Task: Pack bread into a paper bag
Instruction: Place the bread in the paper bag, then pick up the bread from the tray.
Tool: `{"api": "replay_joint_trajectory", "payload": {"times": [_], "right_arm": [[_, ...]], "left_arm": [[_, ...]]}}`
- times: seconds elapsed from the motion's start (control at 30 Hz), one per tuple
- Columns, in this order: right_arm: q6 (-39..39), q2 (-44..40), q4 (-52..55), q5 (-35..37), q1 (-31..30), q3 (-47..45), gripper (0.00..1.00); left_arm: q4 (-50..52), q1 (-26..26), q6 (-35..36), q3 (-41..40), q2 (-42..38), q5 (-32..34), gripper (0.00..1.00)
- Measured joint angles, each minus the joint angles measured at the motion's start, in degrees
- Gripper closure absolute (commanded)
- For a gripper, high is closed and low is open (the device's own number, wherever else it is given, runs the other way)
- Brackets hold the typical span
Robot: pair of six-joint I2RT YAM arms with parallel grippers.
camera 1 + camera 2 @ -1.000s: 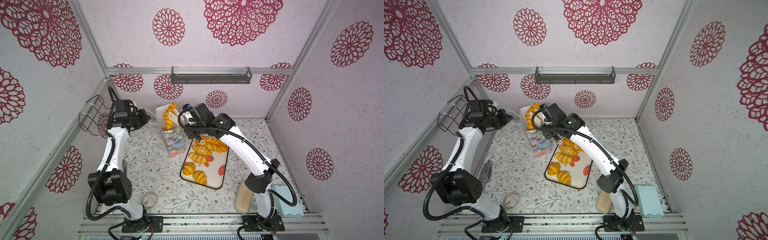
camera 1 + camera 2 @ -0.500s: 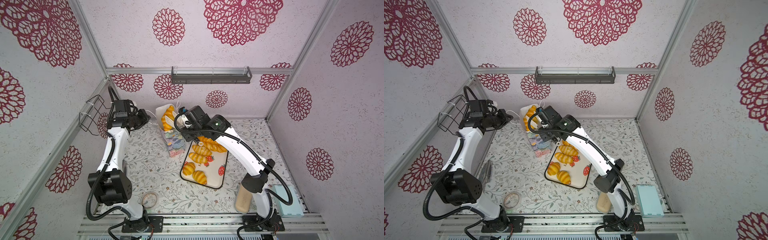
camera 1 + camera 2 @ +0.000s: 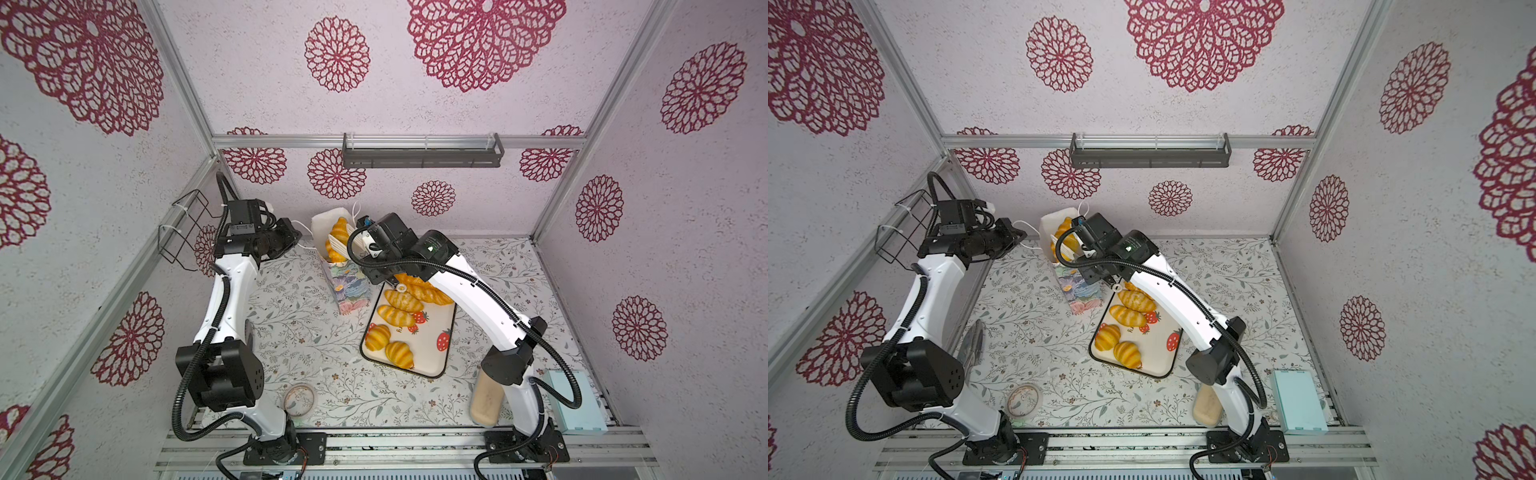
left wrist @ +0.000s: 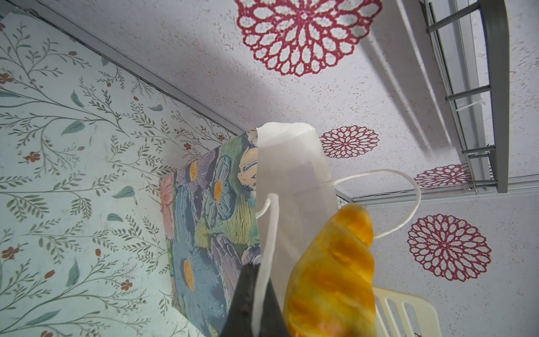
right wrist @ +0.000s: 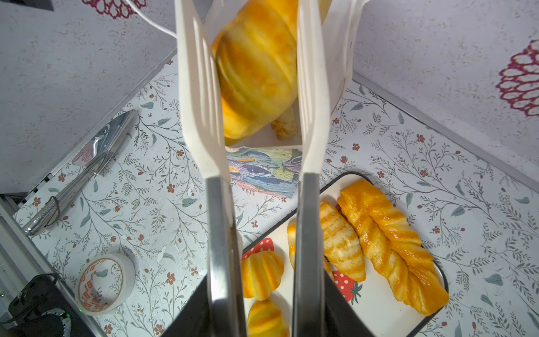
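- Right wrist view: a croissant (image 5: 256,67) sits in the mouth of the paper bag (image 5: 262,169). Its long axis runs along the bag's height, with one tip up at the rim. It shows blurred.
- The paper bag (image 3: 351,286) stands on its narrow base near the back wall, mouth up, just beside the far corner of the tray (image 3: 428,361). It is tall and narrow, with thick pastel painted flowers outside, plain white paper inside and two white cord handles.
- The right claw (image 5: 267,297) is clamped on the tongs (image 5: 198,87), its black fingers flanking the two metal shafts. The two white slotted blades stand apart, one on each side of the croissant. Whether they touch it cannot be told.
- The left claw (image 4: 250,294) is closed on one cord handle (image 4: 271,233) of the bag.
- Five glossy golden-orange pieces lie on the tray: one twisted loaf (image 3: 424,289), two striped rolls (image 3: 402,300), one ridged round bun (image 3: 377,337) and one small croissant (image 3: 399,354).
- The twisted loaf lies lengthwise across the tray's far end, partly under the right arm in both top views.
- A second pastry (image 5: 284,125) lies lower in the bag, and only its end shows.
- The tray is a white rounded rectangle with a dark rim and printed strawberries.
- Also on the flowered tabletop are one tape roll (image 3: 300,399), one shiny metal utensil (image 5: 87,169), one beige block (image 3: 486,399) and one pale blue box (image 3: 575,401).
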State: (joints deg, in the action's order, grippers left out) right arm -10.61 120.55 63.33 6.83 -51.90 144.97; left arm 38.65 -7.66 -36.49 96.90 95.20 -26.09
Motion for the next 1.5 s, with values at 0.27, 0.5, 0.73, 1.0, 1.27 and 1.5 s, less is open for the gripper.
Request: {"api": "replay_joint_trajectory", "payload": {"times": [0.27, 0.5, 0.73, 1.0, 1.27, 1.5], "right_arm": [[0.0, 0.0, 0.0, 0.1, 0.0, 0.0, 0.52], [0.0, 0.0, 0.0, 0.9, 0.0, 0.0, 0.54], [-0.4, -2.7, -1.6, 2.8, 0.0, -3.7, 0.54], [-0.9, -8.7, -2.3, 5.0, 0.0, -6.5, 0.55], [-2.2, -18.8, -5.5, 6.8, 0.7, -20.5, 0.55], [-5.1, -26.8, -8.7, 6.0, 3.6, -35.7, 0.55]], "left_arm": [[-0.2, 0.0, 0.0, 0.0, 0.0, -0.4, 1.00], [-0.2, 0.0, 0.0, 0.0, 0.0, -0.4, 1.00], [-0.2, 0.2, 0.0, 0.0, 0.0, -0.4, 1.00], [-0.2, 0.3, 0.0, 0.0, 0.0, -0.3, 1.00], [-0.2, 0.3, 0.0, 0.0, 0.0, -0.2, 1.00], [-0.2, 0.3, 0.0, 0.0, 0.0, -0.2, 1.00]]}}
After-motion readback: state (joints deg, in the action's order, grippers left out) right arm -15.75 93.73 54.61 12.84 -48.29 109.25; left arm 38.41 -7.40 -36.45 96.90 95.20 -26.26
